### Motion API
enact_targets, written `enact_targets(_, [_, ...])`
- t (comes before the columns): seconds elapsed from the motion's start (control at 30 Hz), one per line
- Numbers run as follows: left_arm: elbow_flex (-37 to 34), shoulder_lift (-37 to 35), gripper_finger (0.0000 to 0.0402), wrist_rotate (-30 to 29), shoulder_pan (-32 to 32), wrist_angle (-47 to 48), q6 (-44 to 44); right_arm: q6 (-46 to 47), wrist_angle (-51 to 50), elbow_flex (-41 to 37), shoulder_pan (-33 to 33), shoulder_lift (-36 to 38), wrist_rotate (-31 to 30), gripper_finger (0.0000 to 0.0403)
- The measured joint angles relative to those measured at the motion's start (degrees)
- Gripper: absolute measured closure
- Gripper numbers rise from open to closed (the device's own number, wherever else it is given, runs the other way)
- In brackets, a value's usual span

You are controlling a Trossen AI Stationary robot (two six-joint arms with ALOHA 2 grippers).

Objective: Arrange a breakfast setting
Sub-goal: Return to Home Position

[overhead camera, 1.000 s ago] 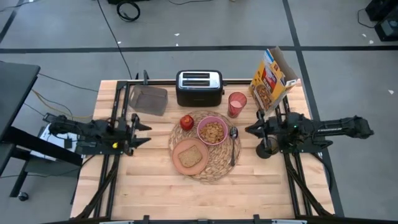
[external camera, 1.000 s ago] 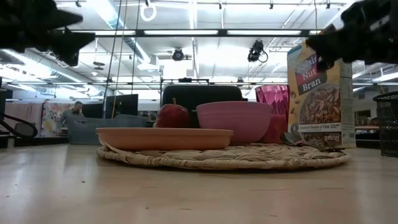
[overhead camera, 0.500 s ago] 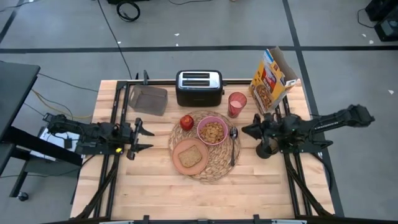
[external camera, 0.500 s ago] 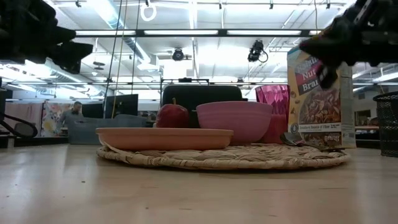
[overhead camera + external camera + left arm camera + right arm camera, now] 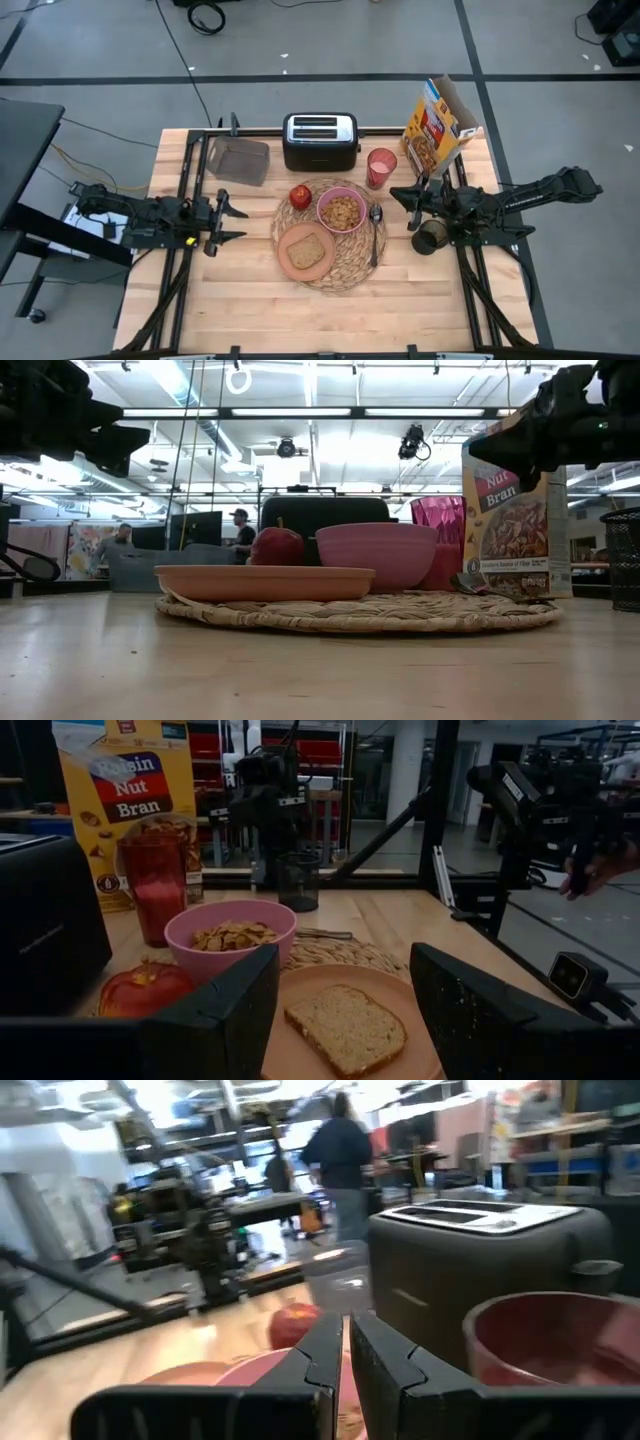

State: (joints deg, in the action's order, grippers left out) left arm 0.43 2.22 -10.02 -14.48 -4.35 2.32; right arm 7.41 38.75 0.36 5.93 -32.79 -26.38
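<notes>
The round straw placemat (image 5: pixel 330 268) lies mid-table. On it stand the pink bowl (image 5: pixel 341 210) with cereal, the salmon plate (image 5: pixel 291 262) bearing the toast slice (image 5: pixel 308 248), the red apple (image 5: pixel 300 196) and the metal spoon (image 5: pixel 375 228). The pinkish-red cup (image 5: pixel 381 167) stands on the table just beyond the mat. My left gripper (image 5: pixel 234 223) hovers open left of the mat, empty; its wrist view looks over the toast (image 5: pixel 345 1028) and bowl (image 5: pixel 230 935). My right gripper (image 5: pixel 396 195) hovers shut right of the bowl, near the cup, its fingers (image 5: pixel 318 1355) almost together.
The black-and-silver toaster (image 5: pixel 320 140) stands behind the mat, the open yellow cereal box (image 5: pixel 438 128) at the far right, a clear container (image 5: pixel 240 160) at the far left. A dark cup (image 5: pixel 430 238) stands under my right arm. Bare wood lies along the near edge.
My right gripper has swung a little toward the table's far edge and the cup, staying shut. My left gripper has shifted slightly toward the near edge and stayed open. Nothing on the mat has moved.
</notes>
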Motion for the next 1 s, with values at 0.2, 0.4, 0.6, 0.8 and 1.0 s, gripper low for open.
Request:
enact_targets(0.2, [0.00, 0.00, 0.0170, 0.00, 0.00, -0.03, -0.01, -6.95, -0.11, 0.00, -0.34, 0.11, 4.79, 0.0370])
enact_targets(0.4, [-0.02, 0.00, 0.0170, 0.00, 0.00, -0.07, -0.01, -4.68, -1.83, 0.00, -5.77, 0.21, 5.06, 0.0370])
enact_targets(0.6, [-0.02, 0.00, 0.0170, 0.00, 0.00, -0.09, -0.03, -17.23, 4.47, 0.00, -8.06, 4.29, -2.73, 0.0370])
enact_targets(0.8, [-0.04, 0.00, 0.0170, 0.00, 0.00, -0.10, -0.01, -26.35, 4.37, 0.00, -2.43, 17.61, -20.75, 0.0369])
enact_targets(1.0, [-0.04, 0.02, 0.0170, 0.02, 0.00, -0.12, -0.03, -25.07, -13.08, 0.00, 7.71, 32.77, -10.92, 0.0369])
